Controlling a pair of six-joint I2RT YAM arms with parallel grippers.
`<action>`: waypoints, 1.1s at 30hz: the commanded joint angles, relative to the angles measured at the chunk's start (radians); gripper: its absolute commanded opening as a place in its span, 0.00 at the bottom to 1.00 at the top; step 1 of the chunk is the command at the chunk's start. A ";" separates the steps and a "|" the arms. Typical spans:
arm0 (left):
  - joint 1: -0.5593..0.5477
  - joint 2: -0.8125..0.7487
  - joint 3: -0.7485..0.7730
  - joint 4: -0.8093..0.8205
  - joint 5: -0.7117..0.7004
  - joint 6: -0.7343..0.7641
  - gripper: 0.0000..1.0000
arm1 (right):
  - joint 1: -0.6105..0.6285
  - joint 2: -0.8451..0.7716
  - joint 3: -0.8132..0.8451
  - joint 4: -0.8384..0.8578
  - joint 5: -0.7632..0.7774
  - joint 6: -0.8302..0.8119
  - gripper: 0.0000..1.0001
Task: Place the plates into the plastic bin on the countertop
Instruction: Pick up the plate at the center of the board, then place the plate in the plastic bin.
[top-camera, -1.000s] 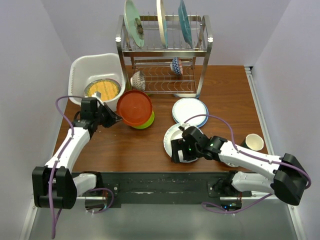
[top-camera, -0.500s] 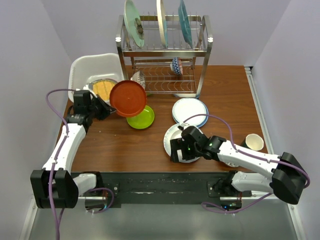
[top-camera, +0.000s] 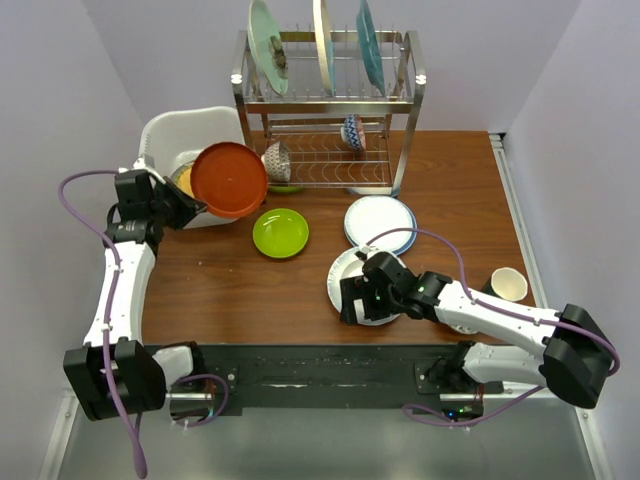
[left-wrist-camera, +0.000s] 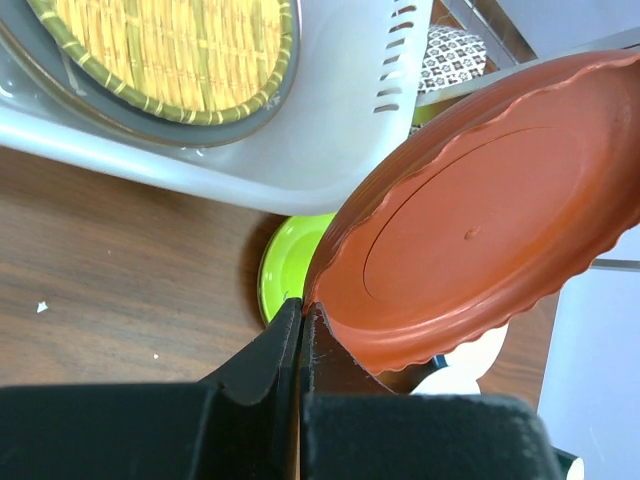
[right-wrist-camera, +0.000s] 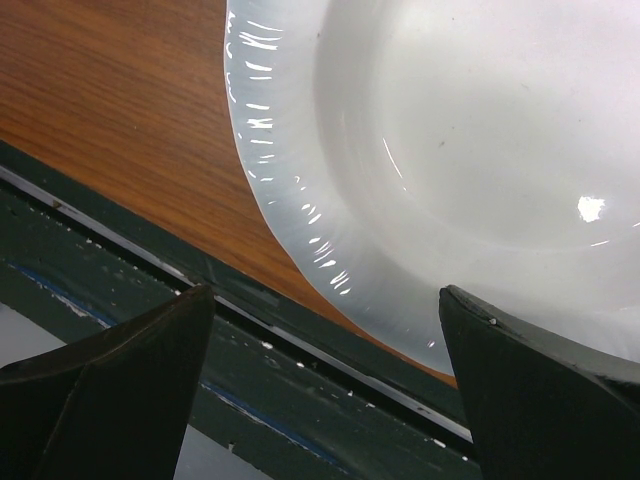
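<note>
Lifting the orange-red plate (top-camera: 230, 180) off the lime green plate (top-camera: 280, 232) is what has changed over the last second. Those two were stacked on the countertop (top-camera: 230, 290). Now we hold the red one tilted at the near right corner of the plastic bin (top-camera: 165, 130), partly over its rim. Our left gripper (left-wrist-camera: 300, 310) is clenched on the plate's scalloped edge, the jaws pinched tight on it in the wrist view. The green plate now lies uncovered and alone on the wood, near the foot of the dish rack (top-camera: 405, 110). Inside the bin the woven yellow plate (left-wrist-camera: 170, 50) already lies flat. Our right gripper (right-wrist-camera: 325, 290) has not shifted. Its jaws stand wide apart, straddling the near rim of a white plate (right-wrist-camera: 450, 150) by the table's front edge, and they grasp nothing. We judge that the red plate is nearly delivered. What remains is to bring it fully over the bin, level it above the woven plate and let go. The tilt worries us a little, since the plate's edge could catch the bin's thick rim.
</note>
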 joint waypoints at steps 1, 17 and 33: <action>0.021 0.014 0.061 0.007 0.029 0.029 0.00 | 0.000 0.011 0.014 -0.008 -0.005 -0.008 0.99; 0.094 0.138 0.121 0.071 0.028 0.011 0.00 | 0.000 0.027 0.017 -0.007 -0.005 -0.013 0.99; 0.192 0.352 0.216 0.179 0.066 -0.050 0.00 | 0.000 0.042 0.016 -0.010 -0.002 -0.014 0.99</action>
